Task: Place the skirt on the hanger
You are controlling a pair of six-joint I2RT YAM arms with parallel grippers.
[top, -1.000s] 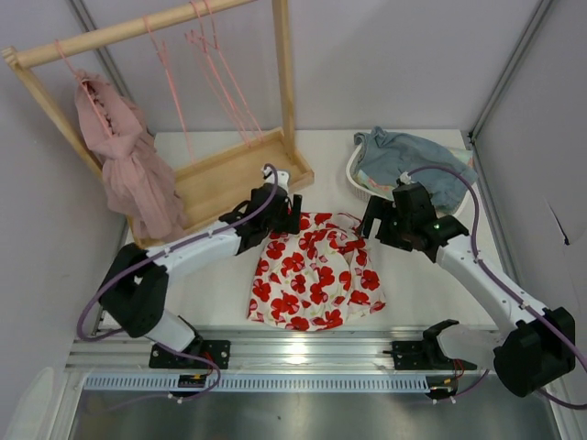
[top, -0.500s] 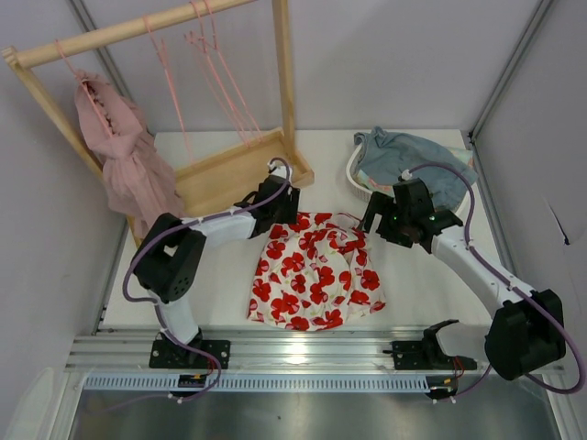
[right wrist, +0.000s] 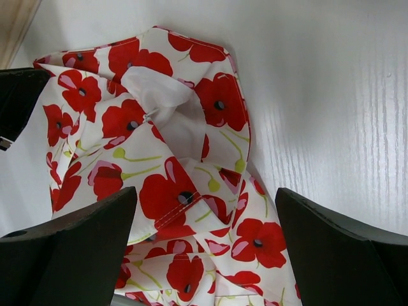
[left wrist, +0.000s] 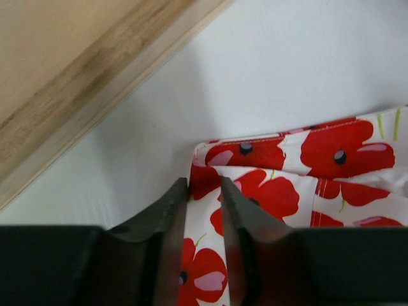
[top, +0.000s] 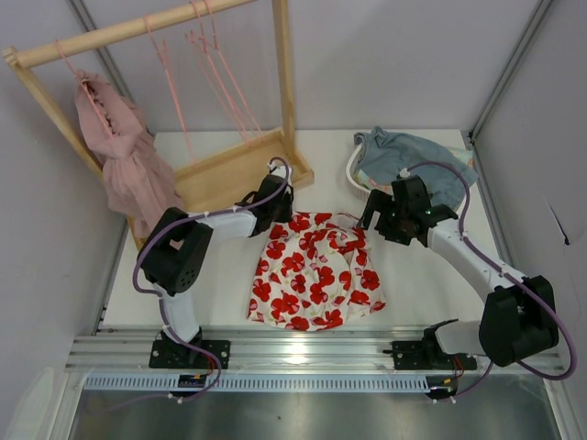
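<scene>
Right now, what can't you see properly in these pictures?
Left wrist view: whether the left gripper truly pinches the skirt; its fingers cover the cloth between them.
Top view: the hangers, too thin and bunched to count.
Right wrist view: the skirt's lower part, cut off by the bottom edge.

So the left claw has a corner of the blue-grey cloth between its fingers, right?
Wrong cloth: the left claw has a corner of the flowered skirt between its fingers. The left wrist view shows it.
</scene>
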